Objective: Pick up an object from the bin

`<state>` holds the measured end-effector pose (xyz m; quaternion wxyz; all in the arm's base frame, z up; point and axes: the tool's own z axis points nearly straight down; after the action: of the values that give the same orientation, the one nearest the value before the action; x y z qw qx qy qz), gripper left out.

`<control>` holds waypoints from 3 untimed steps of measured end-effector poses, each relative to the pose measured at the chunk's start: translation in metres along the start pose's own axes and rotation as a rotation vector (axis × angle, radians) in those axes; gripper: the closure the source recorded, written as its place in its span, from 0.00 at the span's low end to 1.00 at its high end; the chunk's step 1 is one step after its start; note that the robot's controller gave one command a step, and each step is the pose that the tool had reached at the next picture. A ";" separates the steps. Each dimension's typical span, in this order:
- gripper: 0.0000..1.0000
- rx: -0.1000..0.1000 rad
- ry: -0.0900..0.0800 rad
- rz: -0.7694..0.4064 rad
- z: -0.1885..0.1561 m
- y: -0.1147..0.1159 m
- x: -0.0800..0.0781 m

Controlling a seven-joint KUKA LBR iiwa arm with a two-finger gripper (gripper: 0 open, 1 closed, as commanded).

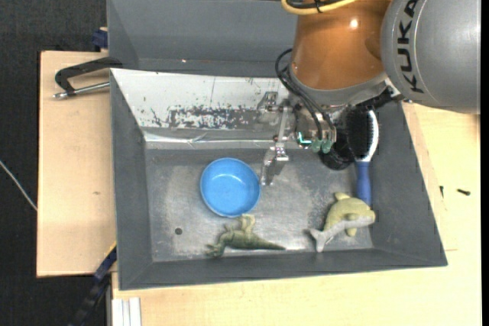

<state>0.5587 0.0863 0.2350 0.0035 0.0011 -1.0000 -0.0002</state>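
Note:
My gripper (295, 159) hangs below the orange wrist cover over the middle of the bin floor, its fingers spread open with nothing between them. The left fingertip (269, 173) stands just right of a round blue bowl (228, 186), close to its rim. A brush with black bristles and a blue handle (363, 181) lies right of the gripper, its head partly under the wrist. Near the front right corner lies a pale yellow-green dolphin toy (344, 218).
A green dinosaur toy (243, 238) lies along the front wall, just below the bowl. The arm and its orange cover hide the back right part of the bin. Bare floor stretches left of the bowl.

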 end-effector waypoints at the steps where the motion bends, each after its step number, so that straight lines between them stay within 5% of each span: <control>1: 0.00 0.000 -0.005 -0.049 0.129 0.001 0.009; 2: 0.00 -0.004 -0.081 -0.161 0.140 0.015 0.042; 3: 1.00 -0.003 -0.028 -0.165 0.149 0.016 0.056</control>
<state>0.5013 0.1023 0.0868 -0.0107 0.0836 -0.9964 -0.0021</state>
